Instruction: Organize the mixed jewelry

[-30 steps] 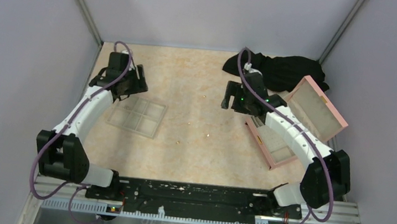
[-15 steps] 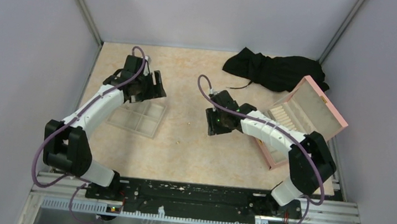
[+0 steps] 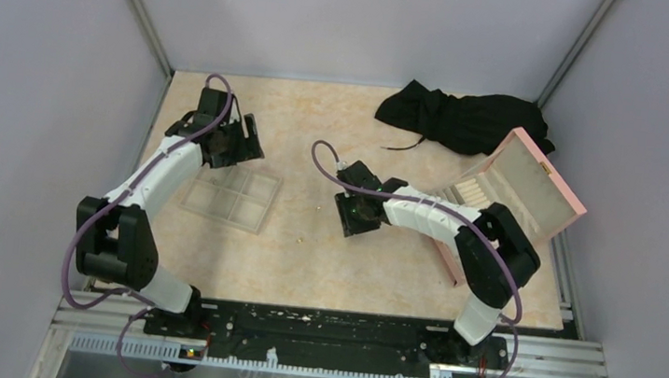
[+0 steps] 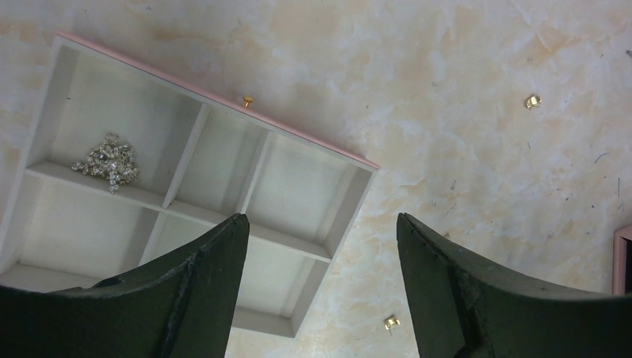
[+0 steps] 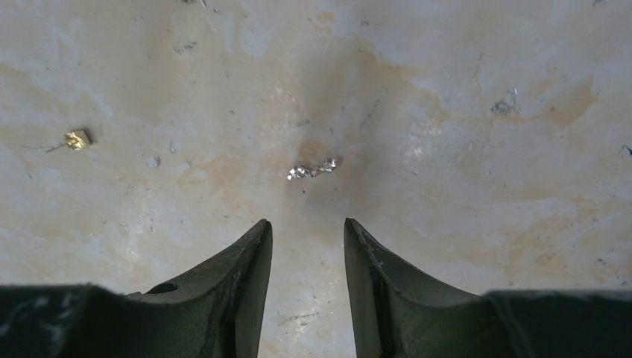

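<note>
The mixed jewelry lies scattered as tiny pieces. In the right wrist view a silvery piece [image 5: 313, 170] lies just ahead of my right gripper [image 5: 307, 222], and a gold piece [image 5: 77, 139] lies to the left. The right gripper is open and empty, low over the table's middle [image 3: 356, 214]. My left gripper [image 4: 322, 220] is open and empty above the six-compartment tray [image 4: 350, 216]. One compartment holds a silvery cluster [image 4: 108, 160]. Gold pieces lie by the tray's edge [image 4: 247, 101], below it [image 4: 391, 322] and far right [image 4: 532, 101]. In the top view the left gripper [image 3: 234, 141] is at the tray's [image 3: 232, 195] far edge.
The pink hinged box [image 3: 512, 203] stands open at the right, its lid raised. A black cloth [image 3: 460, 118] lies at the back right. Tiny specks [image 3: 301, 239] dot the table between the tray and the right gripper. Walls close in on both sides.
My right gripper has swung from beside the pink box leftward and nearer, down to the table's middle. My left gripper moved right over the tray, then slightly back left.
</note>
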You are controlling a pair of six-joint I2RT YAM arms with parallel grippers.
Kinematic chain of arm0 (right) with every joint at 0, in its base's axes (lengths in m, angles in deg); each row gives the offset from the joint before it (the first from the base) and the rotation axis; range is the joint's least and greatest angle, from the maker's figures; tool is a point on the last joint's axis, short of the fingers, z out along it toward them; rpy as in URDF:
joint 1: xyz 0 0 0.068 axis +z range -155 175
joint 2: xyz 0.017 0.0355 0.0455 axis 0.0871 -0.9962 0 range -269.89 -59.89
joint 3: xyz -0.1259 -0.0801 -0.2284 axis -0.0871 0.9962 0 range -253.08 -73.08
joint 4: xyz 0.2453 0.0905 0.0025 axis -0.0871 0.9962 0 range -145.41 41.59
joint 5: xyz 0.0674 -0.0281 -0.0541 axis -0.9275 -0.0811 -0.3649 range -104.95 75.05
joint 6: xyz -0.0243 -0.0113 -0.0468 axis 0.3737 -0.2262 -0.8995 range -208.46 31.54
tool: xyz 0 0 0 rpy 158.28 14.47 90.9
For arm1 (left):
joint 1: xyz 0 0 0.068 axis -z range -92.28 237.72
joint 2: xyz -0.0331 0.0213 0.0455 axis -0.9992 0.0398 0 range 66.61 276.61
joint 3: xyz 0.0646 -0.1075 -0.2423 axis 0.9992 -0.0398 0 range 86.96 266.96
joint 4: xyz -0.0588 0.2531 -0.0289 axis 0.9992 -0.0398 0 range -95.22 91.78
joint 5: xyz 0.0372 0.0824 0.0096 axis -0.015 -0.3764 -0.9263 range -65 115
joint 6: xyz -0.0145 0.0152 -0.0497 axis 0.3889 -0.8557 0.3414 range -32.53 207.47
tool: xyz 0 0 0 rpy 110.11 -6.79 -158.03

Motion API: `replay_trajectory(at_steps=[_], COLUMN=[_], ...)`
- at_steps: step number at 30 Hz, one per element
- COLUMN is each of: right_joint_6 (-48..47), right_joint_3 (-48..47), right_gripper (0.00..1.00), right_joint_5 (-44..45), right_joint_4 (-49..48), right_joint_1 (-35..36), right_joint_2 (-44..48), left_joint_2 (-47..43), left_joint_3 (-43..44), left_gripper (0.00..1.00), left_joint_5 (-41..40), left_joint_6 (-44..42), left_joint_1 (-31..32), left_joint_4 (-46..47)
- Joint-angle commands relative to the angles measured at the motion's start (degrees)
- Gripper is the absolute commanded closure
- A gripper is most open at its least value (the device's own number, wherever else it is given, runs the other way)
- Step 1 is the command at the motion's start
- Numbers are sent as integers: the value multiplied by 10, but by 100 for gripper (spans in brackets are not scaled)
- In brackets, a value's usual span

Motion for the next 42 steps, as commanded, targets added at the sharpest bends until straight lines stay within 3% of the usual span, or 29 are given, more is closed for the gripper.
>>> replay_trajectory(at_steps=[1,6,10,29,37,42], right_joint_6=[-9,-10,-10,-15,-16,-15], right_joint_3=[-41,-62,-74,-77,-85,-91], right_gripper=[60,62,72,80,100,100], right_joint_5=[17,21,27,18,22,35], right_joint_4=[-31,-30,-26,-26,-22,-16], right_joint_1=[13,17,17,17,17,17], right_joint_2=[-12,-34,-53,-74,-72,-57], left_joint_2=[1,1,2,8,13,15], left_joint_3=[15,12,10,8,13,15], left_gripper=[21,21,21,21,21,21], left_joint_5=[-3,-3,-3,-3,15,15], left_joint_6=[-4,-3,-3,-2,-3,-5], left_joint_1=[2,2,2,2,2,2], left_joint_4=[-7,-6,-4,1,2,5])
